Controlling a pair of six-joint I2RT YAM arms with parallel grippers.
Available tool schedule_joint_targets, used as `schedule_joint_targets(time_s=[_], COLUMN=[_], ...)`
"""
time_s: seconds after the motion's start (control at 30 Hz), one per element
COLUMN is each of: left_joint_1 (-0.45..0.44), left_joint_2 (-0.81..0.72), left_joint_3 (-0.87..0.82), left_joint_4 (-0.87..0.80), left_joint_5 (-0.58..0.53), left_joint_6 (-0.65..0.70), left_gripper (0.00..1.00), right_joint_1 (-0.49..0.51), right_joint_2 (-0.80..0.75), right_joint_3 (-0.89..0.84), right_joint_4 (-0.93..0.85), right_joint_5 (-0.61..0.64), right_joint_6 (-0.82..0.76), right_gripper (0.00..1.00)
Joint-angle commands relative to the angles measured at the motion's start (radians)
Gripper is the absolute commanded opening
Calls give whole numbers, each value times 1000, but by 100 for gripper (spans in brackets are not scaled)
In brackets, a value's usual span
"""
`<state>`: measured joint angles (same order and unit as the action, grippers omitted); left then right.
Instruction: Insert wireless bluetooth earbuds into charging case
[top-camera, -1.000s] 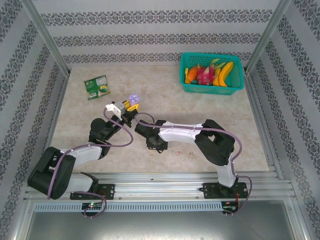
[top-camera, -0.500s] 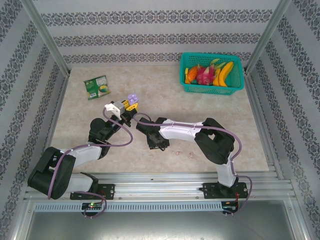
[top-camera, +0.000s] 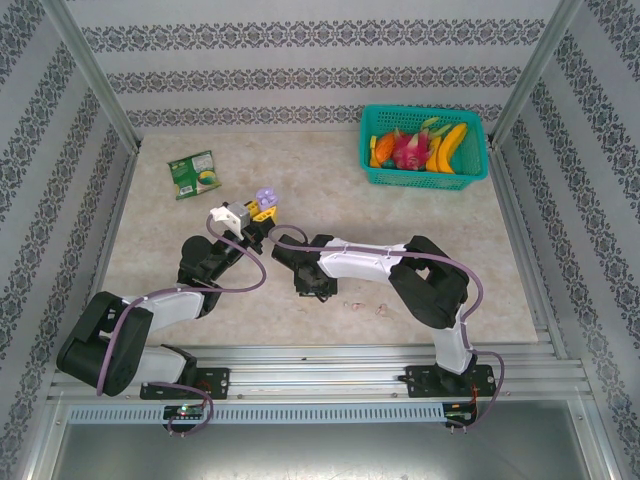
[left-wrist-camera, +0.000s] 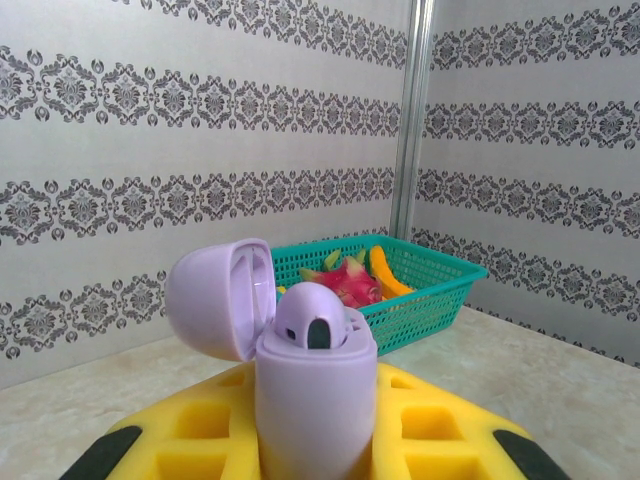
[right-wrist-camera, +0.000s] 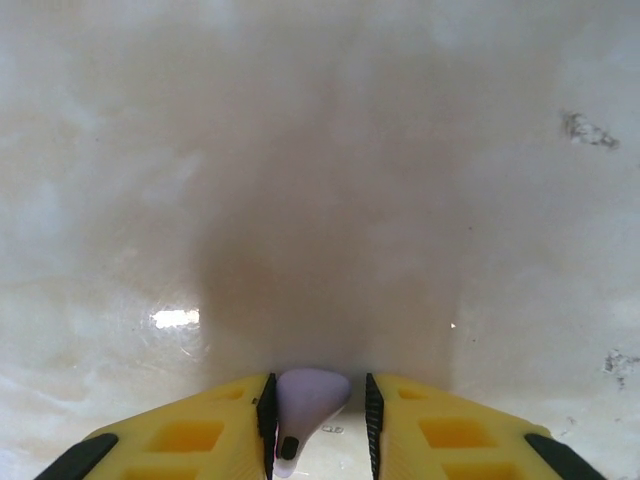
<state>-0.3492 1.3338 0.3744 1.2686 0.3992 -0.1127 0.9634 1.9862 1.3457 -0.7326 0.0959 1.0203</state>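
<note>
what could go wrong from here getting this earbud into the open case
1. The lilac earbud lies between the still-open tips of the right gripper; it may slip or twist on the way over.
2. The charging case, held in the left gripper, has its lid hinged open at one side and a seated earbud inside; the right gripper may knock either.

- Top view pretty bright and even, soft light, faint shadows.
- Right wrist kinda hazy: big dark shadow on table (right-wrist-camera: 330, 200), small glare spot at left.
- Left wrist evenly lit, crisp.
</note>
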Motion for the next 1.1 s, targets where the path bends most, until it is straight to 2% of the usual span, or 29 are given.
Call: schedule_joint_targets(time_s=[0.0,0.3,0.47,0.7,0.8,0.97,1.07], left_joint_1=[4,4,4,4,4,4,3], left_joint_2=[10,13,14,12,13,11,10], left_joint_3=[12,12,10,12,12,9,8], left_joint_4=[72,71,75,74,77,75,73], left_joint_5=[22,22,24,24,25,25,26], left_joint_6=[-14,-17,-22,-25,-28,-30,-26], left_gripper=[0,0,0,0,0,0,0], right_joint_1=[-13,-12,-14,-17,-22,-32,-33], right_joint_2=[15,13,10,-34,-38,-24,-24], right_joint_3=[16,24,48,31,20,13,6], right_joint_4=[-12,-9,-27,-32,-36,-37,-28], right_joint_5=[30,17,17,53,55,39,32], right_joint_6=[37,-33,-185,-478,-548,-552,-511], right_gripper=[31,25,22,22,23,25,33])
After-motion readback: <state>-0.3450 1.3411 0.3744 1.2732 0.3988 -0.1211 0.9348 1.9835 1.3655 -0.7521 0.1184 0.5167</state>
